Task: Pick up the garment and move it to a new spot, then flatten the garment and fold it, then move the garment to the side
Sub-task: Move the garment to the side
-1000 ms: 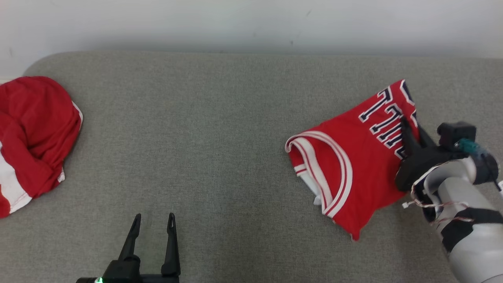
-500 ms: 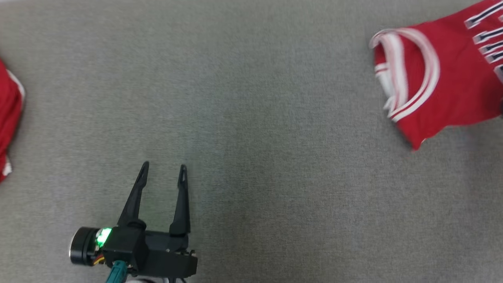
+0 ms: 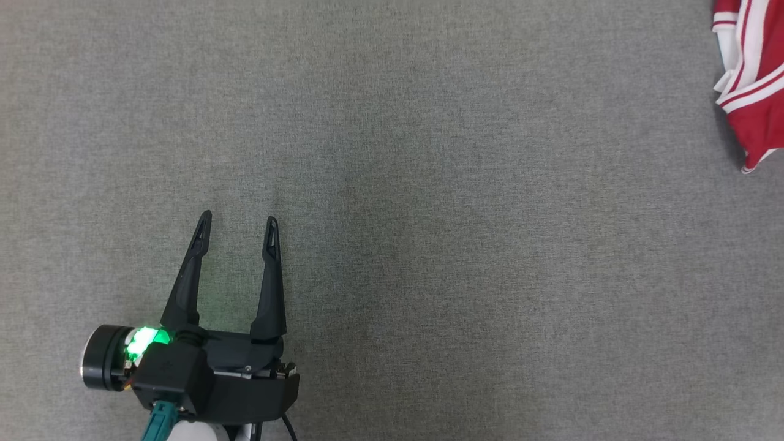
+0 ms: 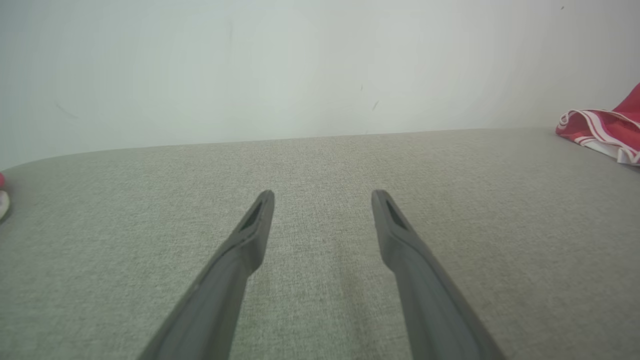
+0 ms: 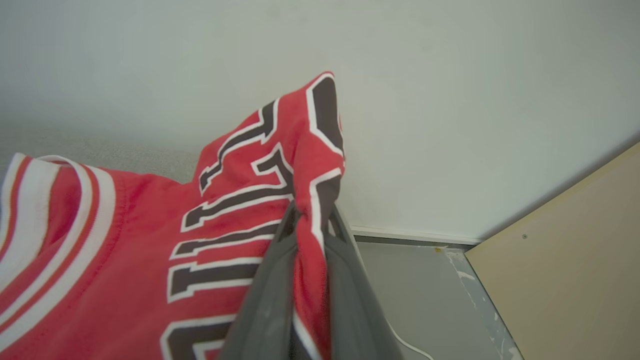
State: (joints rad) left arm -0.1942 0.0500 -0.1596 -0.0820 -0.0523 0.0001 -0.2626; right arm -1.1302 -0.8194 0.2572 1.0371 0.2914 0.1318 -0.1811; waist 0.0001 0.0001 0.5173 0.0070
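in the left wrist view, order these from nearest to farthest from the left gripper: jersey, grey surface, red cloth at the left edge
1. grey surface, beneath the left gripper
2. red cloth, far left edge
3. jersey, far right, near the back edge

You see a red garment (image 5: 142,225) with white stripes along its trim and black letters edged in white. The surface (image 3: 429,184) is a grey weave, the wall (image 4: 300,65) is white, and the left gripper (image 3: 237,222) is black with 1 green light (image 3: 144,340).
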